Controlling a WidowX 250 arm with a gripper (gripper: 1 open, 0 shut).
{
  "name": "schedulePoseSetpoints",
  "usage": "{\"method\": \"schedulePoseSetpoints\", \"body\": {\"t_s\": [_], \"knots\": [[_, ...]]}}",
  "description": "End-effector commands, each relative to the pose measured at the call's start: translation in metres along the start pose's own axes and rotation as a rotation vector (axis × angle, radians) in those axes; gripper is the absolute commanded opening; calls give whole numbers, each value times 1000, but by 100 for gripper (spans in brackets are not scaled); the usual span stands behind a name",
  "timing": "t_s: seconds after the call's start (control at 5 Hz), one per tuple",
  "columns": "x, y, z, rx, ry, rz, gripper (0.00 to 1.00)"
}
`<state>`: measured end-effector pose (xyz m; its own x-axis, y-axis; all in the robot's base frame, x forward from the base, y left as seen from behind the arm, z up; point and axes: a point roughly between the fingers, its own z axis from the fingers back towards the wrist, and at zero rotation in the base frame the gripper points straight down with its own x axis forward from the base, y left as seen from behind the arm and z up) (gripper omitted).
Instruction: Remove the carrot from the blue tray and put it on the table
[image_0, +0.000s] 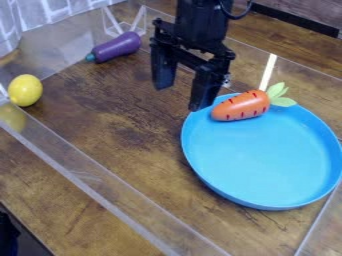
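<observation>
At the back rim of the blue tray sits the carrot, orange with dark groove marks, lying slantwise, its leafy green top pointing right and reaching out past the rim. The tray itself is round, bright blue, on the right side of the table, bare apart from the carrot. Just left of the carrot, my black fingers hang from above, wide apart, nothing between them; I can't tell whether the right one touches the carrot or only overlaps it in view. Behind the carrot, a pale strip runs up and away across the dark wood. Further out, left of me and toward the back, lies a purple eggplant. Well apart from the tray, near the left edge, a yellow ball rests by the clear edging.
</observation>
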<state>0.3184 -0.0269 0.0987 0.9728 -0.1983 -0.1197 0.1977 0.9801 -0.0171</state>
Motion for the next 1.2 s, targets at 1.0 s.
{"method": "schedulePoseSetpoints", "body": {"t_s": [1.0], "knots": [[36, -12, -7, 13, -38, -127, 100]]}}
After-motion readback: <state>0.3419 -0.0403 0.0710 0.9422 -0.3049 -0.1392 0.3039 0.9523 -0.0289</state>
